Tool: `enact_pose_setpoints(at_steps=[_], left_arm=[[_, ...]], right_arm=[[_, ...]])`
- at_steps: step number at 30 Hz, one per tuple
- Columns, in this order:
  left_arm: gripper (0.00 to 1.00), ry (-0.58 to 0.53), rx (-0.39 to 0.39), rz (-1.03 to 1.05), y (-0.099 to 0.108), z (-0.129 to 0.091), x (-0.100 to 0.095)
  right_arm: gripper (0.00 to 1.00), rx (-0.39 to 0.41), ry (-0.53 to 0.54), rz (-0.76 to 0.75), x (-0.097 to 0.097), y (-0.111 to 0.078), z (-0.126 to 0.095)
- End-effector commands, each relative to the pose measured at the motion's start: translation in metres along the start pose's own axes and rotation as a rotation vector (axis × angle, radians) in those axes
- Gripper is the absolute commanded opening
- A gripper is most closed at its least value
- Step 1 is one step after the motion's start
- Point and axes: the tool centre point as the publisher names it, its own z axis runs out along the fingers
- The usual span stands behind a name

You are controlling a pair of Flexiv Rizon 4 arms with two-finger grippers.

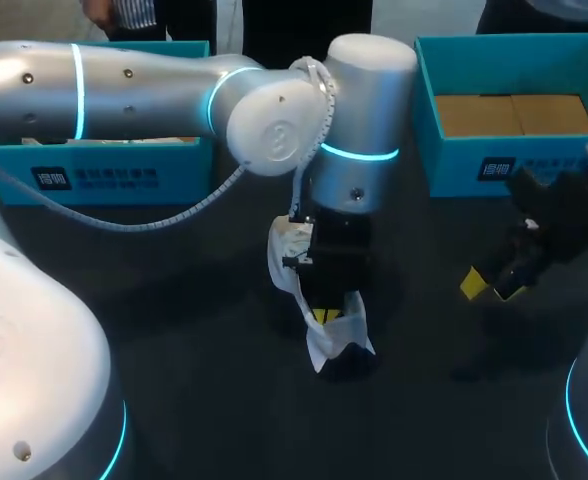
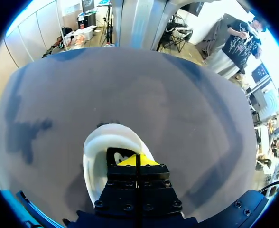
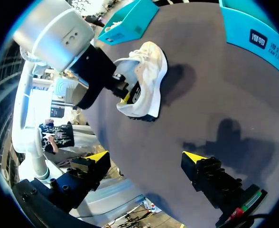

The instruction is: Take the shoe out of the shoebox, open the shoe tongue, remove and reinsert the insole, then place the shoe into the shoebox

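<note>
Shoe [image 1: 342, 328] is out on the desk [image 1: 174, 330], left jaws pressed together inside its opening, probably to reach the insole; right jaws, spread, hang near the shoe

head: dim — table [image 1: 174, 320] near black | wrists: bright, even | shadows: soft, dark patches beside shoe [image 3: 151, 71]

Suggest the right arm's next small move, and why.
Probably bring the right gripper across to the shoe and pinch its toe end to steady it. The left gripper has its tips together inside the shoe's opening, the shoe lies unbraced on the table, and the right gripper is open, empty and apart from it. Any upward pull would likely drag the shoe along.
</note>
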Motion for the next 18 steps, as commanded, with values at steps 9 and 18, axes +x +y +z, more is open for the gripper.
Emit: enact_pose_setpoints(at_steps=[9,18], left_arm=[[0.00,0.032,0.026,-0.006,0.008,0.031,-0.013],[0.00,-0.062,0.014,-0.006,0.011,0.042,-0.014]], right_arm=[[1.00,0.000,-0.002,0.001,0.001,-0.001,0.001],[1.00,0.000,-0.002,0.001,0.001,-0.001,0.001]])
